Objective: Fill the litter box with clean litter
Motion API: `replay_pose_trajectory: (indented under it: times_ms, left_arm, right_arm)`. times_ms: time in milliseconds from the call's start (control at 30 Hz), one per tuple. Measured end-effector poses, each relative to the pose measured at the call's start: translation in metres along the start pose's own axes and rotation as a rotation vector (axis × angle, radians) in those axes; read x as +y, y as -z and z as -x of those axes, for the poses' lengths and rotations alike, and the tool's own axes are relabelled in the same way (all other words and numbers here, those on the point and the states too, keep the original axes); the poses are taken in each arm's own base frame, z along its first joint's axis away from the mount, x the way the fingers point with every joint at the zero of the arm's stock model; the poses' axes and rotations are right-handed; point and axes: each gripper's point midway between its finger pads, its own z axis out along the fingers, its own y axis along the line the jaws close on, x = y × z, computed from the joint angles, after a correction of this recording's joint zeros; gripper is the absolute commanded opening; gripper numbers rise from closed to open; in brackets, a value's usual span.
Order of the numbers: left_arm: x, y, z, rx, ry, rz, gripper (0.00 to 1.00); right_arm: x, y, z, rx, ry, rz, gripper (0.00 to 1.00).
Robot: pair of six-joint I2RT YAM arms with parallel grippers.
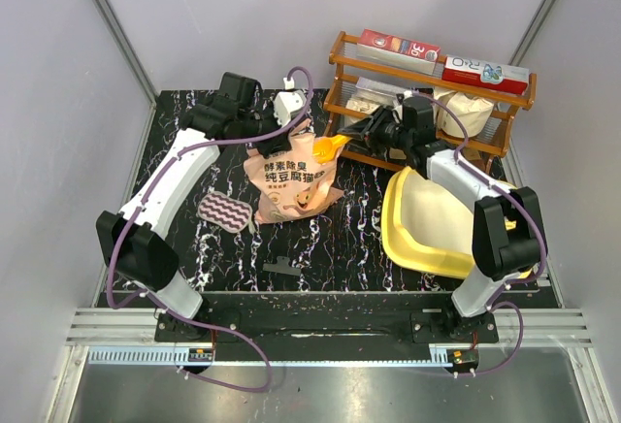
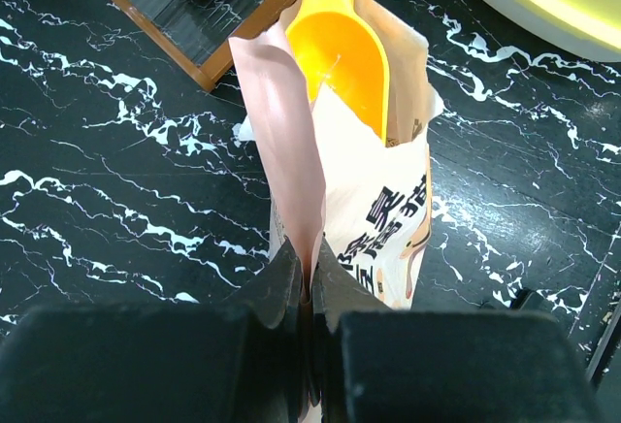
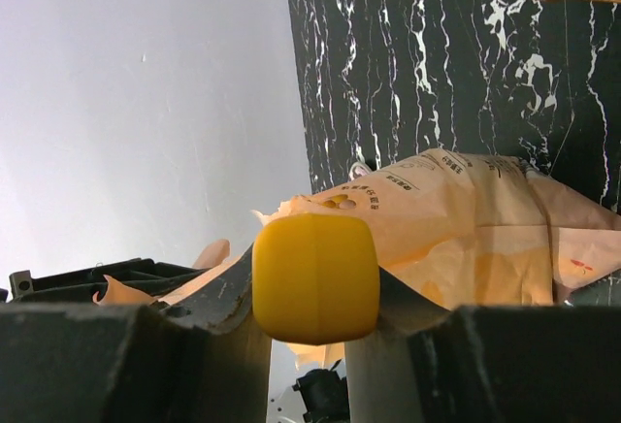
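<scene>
The peach-orange litter bag [image 1: 287,188] with Chinese writing stands on the black marbled table. My left gripper [image 1: 291,124] is shut on the bag's top edge [image 2: 291,171] and holds its mouth open. My right gripper [image 1: 367,132] is shut on the handle of the yellow-orange scoop [image 1: 330,145]; the handle's end [image 3: 315,277] sits between the fingers. The scoop's bowl [image 2: 351,59] is inside the bag's mouth. The litter granules are hidden. The yellow litter box [image 1: 427,219] lies at the right, partly under my right arm, and looks empty.
A wooden rack [image 1: 427,103] with boxes and a white sack stands at the back right, close behind my right gripper. A striped pad [image 1: 225,212] lies left of the bag. A small dark piece [image 1: 281,268] lies near the front edge.
</scene>
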Motion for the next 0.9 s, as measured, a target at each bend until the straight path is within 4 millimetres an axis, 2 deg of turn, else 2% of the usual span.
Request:
replay_pose_trajectory:
  times_ms: [233,367,500,900]
  left_arm:
    - [-0.002,0.000,0.000,0.007,-0.005,-0.004,0.00]
    - [-0.001,0.001,0.000,0.009,-0.020,0.000,0.00]
    - [0.000,0.001,0.000,0.011,-0.034,0.005,0.00]
    - [-0.001,0.000,0.000,0.014,-0.051,0.002,0.00]
  right_arm:
    - [0.010,0.000,-0.008,-0.008,0.040,0.040,0.00]
    - [0.013,0.012,0.006,0.002,0.062,0.081,0.00]
    - [0.009,0.028,0.021,-0.002,0.065,0.115,0.00]
    - [-0.004,0.038,0.020,-0.006,-0.018,0.149,0.00]
